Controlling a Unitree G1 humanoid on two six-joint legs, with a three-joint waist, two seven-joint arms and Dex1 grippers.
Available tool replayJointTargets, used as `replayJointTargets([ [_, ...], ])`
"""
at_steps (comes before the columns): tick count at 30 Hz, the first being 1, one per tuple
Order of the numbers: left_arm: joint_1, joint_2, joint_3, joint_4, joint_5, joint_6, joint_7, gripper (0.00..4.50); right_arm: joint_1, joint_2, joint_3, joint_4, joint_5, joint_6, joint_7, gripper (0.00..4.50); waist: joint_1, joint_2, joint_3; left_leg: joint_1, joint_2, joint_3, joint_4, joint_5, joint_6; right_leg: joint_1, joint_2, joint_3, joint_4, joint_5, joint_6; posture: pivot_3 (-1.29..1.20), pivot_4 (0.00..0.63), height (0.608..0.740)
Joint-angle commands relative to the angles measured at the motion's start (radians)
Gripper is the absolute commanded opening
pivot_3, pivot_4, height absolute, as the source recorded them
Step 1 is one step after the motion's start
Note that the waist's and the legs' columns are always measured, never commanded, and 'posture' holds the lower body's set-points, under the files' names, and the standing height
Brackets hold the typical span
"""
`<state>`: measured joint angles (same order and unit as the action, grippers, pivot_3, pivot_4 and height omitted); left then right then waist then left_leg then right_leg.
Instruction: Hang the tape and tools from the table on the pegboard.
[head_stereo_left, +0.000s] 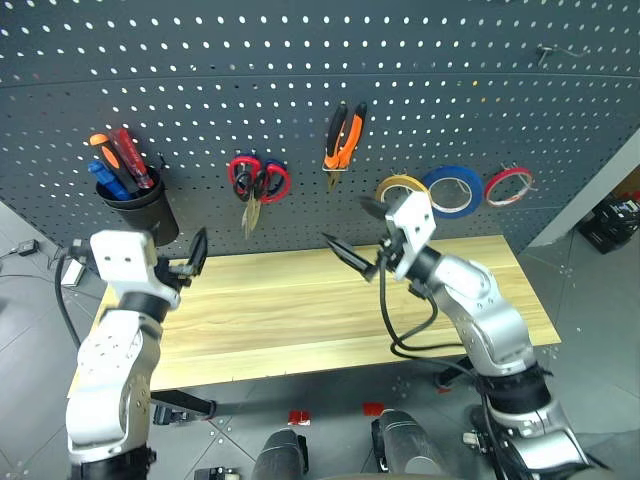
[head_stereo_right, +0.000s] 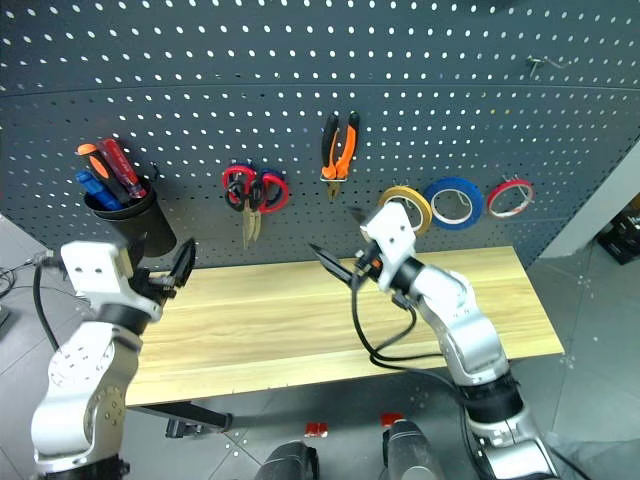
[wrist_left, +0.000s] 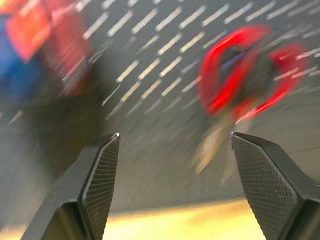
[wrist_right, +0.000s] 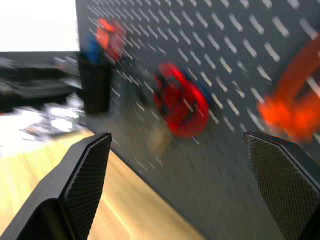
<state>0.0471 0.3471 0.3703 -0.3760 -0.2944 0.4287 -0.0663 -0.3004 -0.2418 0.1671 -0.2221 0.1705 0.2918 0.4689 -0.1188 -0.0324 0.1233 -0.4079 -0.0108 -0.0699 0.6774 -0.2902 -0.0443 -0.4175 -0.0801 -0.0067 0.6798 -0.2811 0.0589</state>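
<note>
On the dark grey pegboard (head_stereo_left: 200, 90) the orange-and-black pliers (head_stereo_left: 344, 135) hang from a hook. Left of them hang scissors (head_stereo_left: 258, 181) with red loops and dark handles overlapping. The yellowish tape (head_stereo_right: 418, 199) hangs on a hook, partly behind my right hand. A red-handled screwdriver (head_stereo_left: 132, 157) stands in a black cup (head_stereo_left: 143, 212). My left gripper (head_stereo_left: 196, 254) is open and empty over the left end of the table (head_stereo_left: 300, 310), below the cup. Over the table's middle, my right gripper (head_stereo_left: 350, 226) is open and empty, just in front of the tape.
A blue tape roll (head_stereo_left: 452, 190) and a thin red roll (head_stereo_left: 508, 186) hang right of the yellowish one. Orange and blue screwdrivers (head_stereo_left: 105, 170) share the black cup. The right arm's black cable (head_stereo_left: 395, 320) loops down over the tabletop.
</note>
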Motion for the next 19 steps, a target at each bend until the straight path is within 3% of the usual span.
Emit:
replayJointTargets([
  [1,0.016,-0.013,0.033,-0.020,0.027,0.041,0.052,3.72,0.048,-0.014,-0.043,0.044,-0.066,-0.128,-0.056,4.50,0.010,0.000,0.000,0.000,-0.003,0.001,0.000,0.000,0.000,0.000,0.000,0.001,0.000,0.000,0.000,-0.08,0.078,0.740],
  [9,0.052,-0.096,0.028,0.000,-0.012,-0.057,-0.004,3.72,0.210,-0.004,-0.185,0.233,-0.094,-0.270,-0.204,4.50,0.061,0.002,-0.021,0.018,-0.008,0.009,0.000,-0.002,0.004,0.013,0.001,0.015,-0.001,0.000,0.000,-0.08,0.062,0.740],
  [19,0.056,-0.112,0.029,0.040,0.008,-0.128,-0.009,3.72,0.247,-0.018,-0.219,0.318,-0.084,-0.293,-0.189,4.50,0.063,0.003,-0.038,0.025,-0.004,0.020,-0.001,-0.006,0.010,0.014,0.004,0.024,-0.001,0.000,0.000,-0.08,0.056,0.740],
])
